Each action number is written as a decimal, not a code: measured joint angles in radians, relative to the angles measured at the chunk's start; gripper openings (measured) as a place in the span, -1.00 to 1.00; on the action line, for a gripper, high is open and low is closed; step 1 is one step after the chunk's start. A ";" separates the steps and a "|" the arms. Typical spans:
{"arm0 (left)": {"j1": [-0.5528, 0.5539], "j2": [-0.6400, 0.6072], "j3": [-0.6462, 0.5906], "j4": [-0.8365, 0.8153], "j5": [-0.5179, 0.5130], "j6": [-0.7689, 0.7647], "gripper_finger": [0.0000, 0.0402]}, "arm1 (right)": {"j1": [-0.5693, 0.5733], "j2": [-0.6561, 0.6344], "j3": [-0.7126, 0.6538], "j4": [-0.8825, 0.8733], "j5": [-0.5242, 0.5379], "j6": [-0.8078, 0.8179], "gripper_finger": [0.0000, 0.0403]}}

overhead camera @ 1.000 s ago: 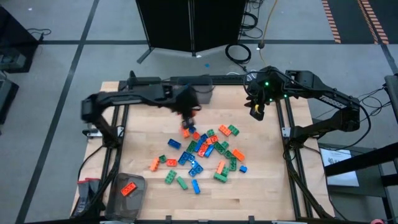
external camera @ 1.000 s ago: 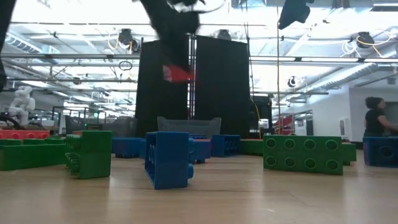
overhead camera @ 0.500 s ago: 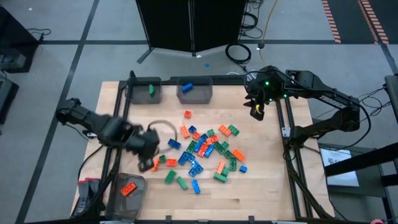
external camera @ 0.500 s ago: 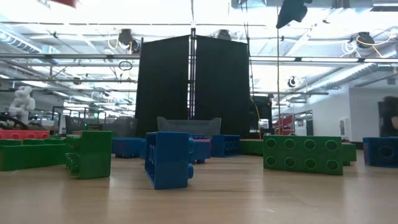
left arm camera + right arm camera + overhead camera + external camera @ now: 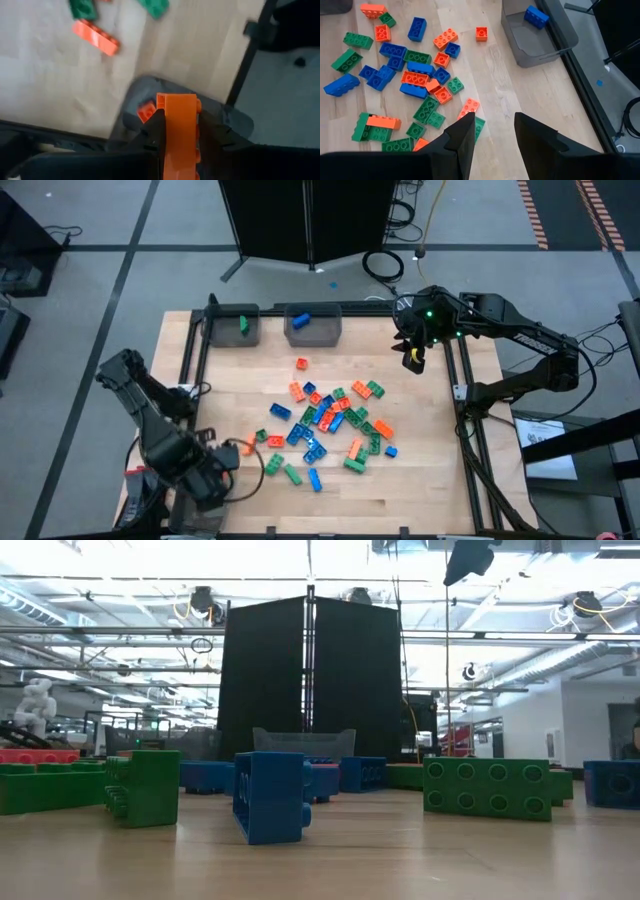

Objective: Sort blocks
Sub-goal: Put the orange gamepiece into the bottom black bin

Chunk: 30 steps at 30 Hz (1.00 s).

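Many orange, green and blue blocks [image 5: 325,420] lie loose in the middle of the wooden table. My left gripper [image 5: 205,478] hangs over the table's near left corner, shut on an orange block [image 5: 178,115]. Below it stands a grey bin [image 5: 131,98] with one orange block [image 5: 146,111] lying in it. My right gripper [image 5: 412,358] hangs open above the far right part of the table, with nothing between its fingers [image 5: 465,131]. In the low view it shows at the top [image 5: 470,560], behind a blue block [image 5: 270,795] and a green block [image 5: 145,785]. My left gripper pinches the orange block by its two long sides [image 5: 166,131] between its two fingers. The fingers point down from above. The block's free end [image 5: 177,100] sticks out past the fingertips, lifted clear above the bin.
Two more grey bins stand at the table's far edge, one [image 5: 240,328] with a green block and one [image 5: 312,325] with a blue block. Dark frame rails [image 5: 468,450] run along the table's sides. Bare wood lies along the near edge [image 5: 400,500].
My left gripper has swung from above the far middle of the table toward the near left corner, carrying the orange block clear of the table, and has turned on the way. It now hangs over the near left bin.
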 joint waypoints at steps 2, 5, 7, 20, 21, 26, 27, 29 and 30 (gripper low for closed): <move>-0.031 0.021 0.000 0.016 0.017 -0.002 -0.68 | 0.000 0.000 0.000 -0.002 0.000 0.000 -0.33; -0.066 0.042 0.000 0.028 0.022 -0.003 -0.68 | 0.000 0.000 0.000 -0.003 0.000 0.000 -0.33; -0.081 0.057 0.000 0.028 0.029 -0.007 -0.68 | 0.000 0.000 0.000 -0.003 0.000 0.000 -0.33; -0.145 0.129 0.000 0.031 0.113 -0.020 -0.53 | 0.000 0.000 0.000 -0.004 -0.001 -0.018 -0.33; -0.151 0.132 0.000 0.032 0.114 -0.021 -0.53 | 0.000 0.000 0.000 -0.004 -0.001 -0.020 -0.33; -0.157 0.140 0.000 0.038 0.115 -0.052 -0.52 | 0.000 0.000 -0.001 -0.019 -0.002 -0.027 -0.33; -0.157 0.140 0.000 0.039 0.117 -0.068 -0.52 | 0.000 0.000 -0.001 -0.025 -0.002 -0.030 -0.33; -0.157 0.139 0.000 0.045 0.137 -0.082 -0.52 | 0.000 0.000 -0.001 -0.030 -0.002 -0.038 -0.33; -0.157 0.139 0.000 0.048 0.148 -0.091 -0.52 | 0.000 0.000 -0.001 -0.032 -0.002 -0.041 -0.33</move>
